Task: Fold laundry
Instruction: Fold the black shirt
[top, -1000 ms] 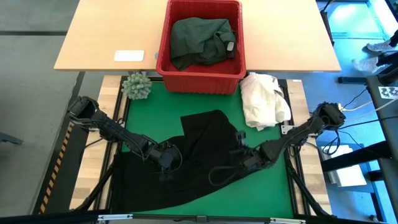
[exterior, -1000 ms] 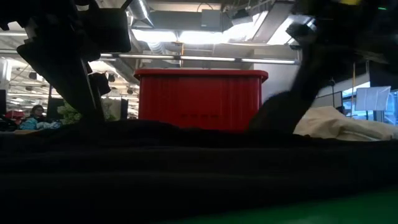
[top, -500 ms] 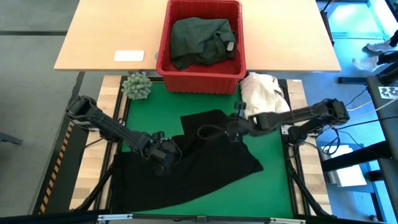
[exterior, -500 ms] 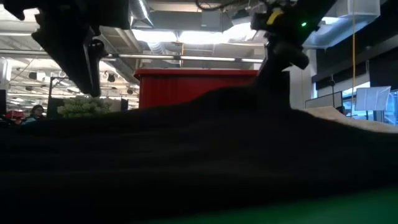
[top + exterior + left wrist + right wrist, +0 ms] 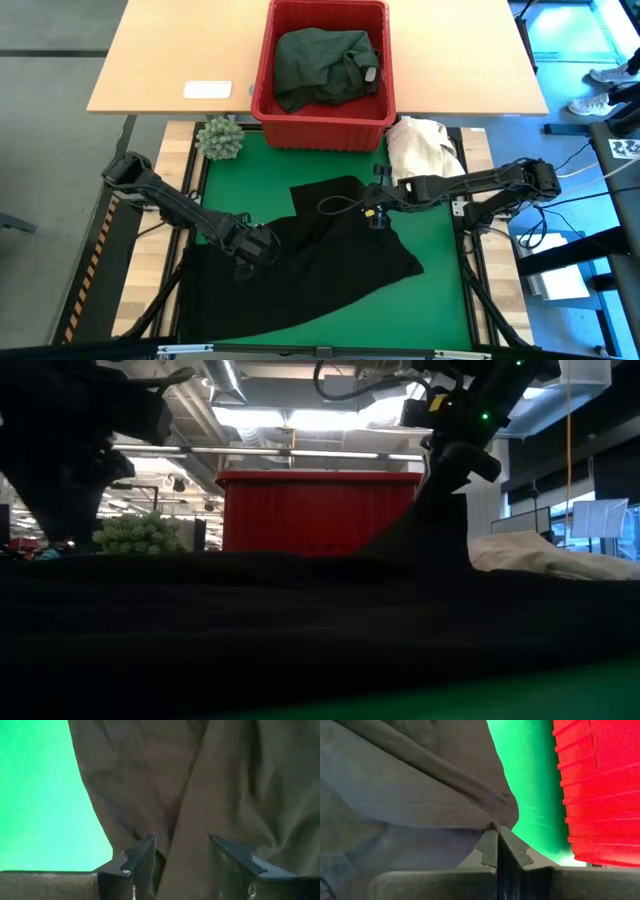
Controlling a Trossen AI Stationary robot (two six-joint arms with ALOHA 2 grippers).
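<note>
A black garment (image 5: 320, 265) lies spread on the green mat (image 5: 440, 300), with both grippers on it. My right gripper (image 5: 372, 213) is shut on its edge near the garment's far right part, a little above the mat. My left gripper (image 5: 252, 250) points down at the garment's left part, and cloth fills the gap between its fingers (image 5: 182, 855). A dark green garment (image 5: 325, 62) lies heaped inside the red basket (image 5: 320, 132) at the far side. My left gripper has a thick fold of the black garment (image 5: 175, 837) between its two fingers, which come from above and point down. The cloth around it rests on the mat. My right gripper pinches a stitched hem edge of the garment (image 5: 492, 820) between its shut fingers, coming slanting down from the table's right side. That part rises like a tent below the fingers (image 5: 430, 520); the rest lies on the mat.
A cream-white cloth heap (image 5: 425, 160) lies at the mat's far right corner, close to my right arm. A pale green spiky ball (image 5: 220, 138) sits at the far left corner. A white flat item (image 5: 207, 89) lies on the wooden table behind.
My right gripper, still shut on the garment, has gone from the near right toward the far edge and the basket. The garment's near right part still reaches out to the right over the green mat. My left gripper has tipped more steeply downward and risen slightly.
</note>
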